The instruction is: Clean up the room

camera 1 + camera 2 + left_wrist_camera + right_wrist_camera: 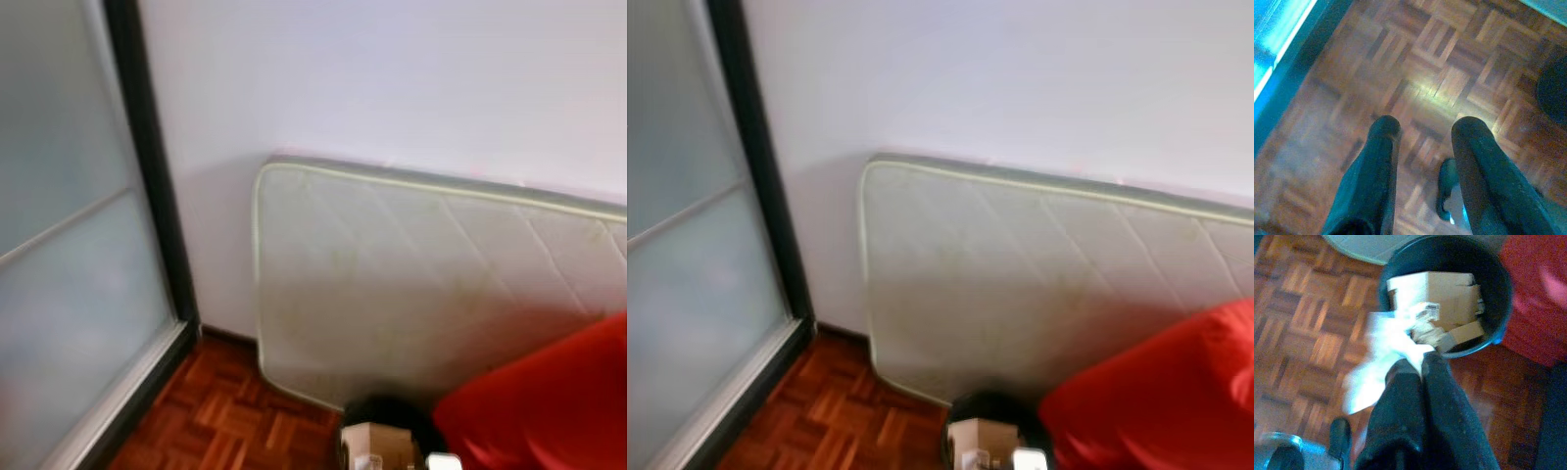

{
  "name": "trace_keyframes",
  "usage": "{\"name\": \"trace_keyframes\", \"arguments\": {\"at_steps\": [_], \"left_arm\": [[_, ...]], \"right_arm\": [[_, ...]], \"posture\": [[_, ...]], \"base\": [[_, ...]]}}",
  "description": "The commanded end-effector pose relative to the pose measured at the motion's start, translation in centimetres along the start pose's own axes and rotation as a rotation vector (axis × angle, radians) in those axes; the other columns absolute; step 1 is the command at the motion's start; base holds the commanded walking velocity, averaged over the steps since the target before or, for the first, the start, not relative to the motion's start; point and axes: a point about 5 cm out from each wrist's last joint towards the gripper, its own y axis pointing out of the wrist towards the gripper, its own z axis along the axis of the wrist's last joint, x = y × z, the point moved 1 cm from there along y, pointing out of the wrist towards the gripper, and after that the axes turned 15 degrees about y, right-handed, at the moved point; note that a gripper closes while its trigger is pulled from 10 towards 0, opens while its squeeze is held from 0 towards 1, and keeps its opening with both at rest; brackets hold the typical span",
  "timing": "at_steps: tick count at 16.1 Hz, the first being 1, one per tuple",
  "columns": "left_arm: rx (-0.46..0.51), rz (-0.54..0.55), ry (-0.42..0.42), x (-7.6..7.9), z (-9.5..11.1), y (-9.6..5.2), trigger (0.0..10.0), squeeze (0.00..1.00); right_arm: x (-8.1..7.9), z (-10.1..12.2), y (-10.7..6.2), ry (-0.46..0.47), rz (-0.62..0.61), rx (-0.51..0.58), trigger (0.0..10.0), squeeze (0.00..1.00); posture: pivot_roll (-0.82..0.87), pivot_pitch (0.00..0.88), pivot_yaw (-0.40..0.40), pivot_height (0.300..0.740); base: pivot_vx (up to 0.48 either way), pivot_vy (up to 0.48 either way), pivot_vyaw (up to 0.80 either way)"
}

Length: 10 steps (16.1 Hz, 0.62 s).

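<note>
In the right wrist view my right gripper (pixel 1422 360) is shut on a crumpled white paper (pixel 1386 357), held just above the rim of a round black bin (pixel 1498 289). The bin holds a cardboard box (pixel 1435 293) and other scraps. The same black bin (pixel 392 416) with the box (pixel 377 446) sits low in the left eye view, against the mattress. My left gripper (pixel 1425 129) hangs open above bare parquet floor (pixel 1430 63), nothing between its fingers.
A white quilted mattress (pixel 421 284) leans on the wall behind the bin. A red cushion or beanbag (pixel 549 411) lies right of the bin. A frosted sliding door with a dark frame (pixel 157 196) stands at the left. Parquet floor (pixel 225 416) lies between door and bin.
</note>
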Motion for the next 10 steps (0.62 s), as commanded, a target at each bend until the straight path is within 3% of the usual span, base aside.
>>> {"name": "trace_keyframes", "arguments": {"at_steps": [1, 4, 10], "left_arm": [[0.005, -0.029, 0.001, 1.1, 0.4, 0.2, 10.0, 0.00], [0.007, -0.027, 0.003, 1.0, 0.4, 0.2, 10.0, 0.00], [0.005, -0.031, 0.013, 0.9, 0.3, 0.2, 10.0, 0.00]], "right_arm": [[1.8, 0.2, -0.4, 0.009, -0.051, 0.012, 10.0, 0.00], [1.6, 0.6, -0.4, 0.012, -0.035, 0.040, 10.0, 0.00], [-0.5, 2.2, 0.3, -0.022, 0.035, 0.068, 10.0, 0.00]], "posture": [[0.08, 0.000, -0.031, 0.740], [0.07, 0.000, -0.028, 0.740], [0.07, 0.003, -0.022, 0.740]], "base": [[0.390, 0.000, -0.48], [0.367, 0.000, 0.00], [0.051, 0.000, 0.00]]}}
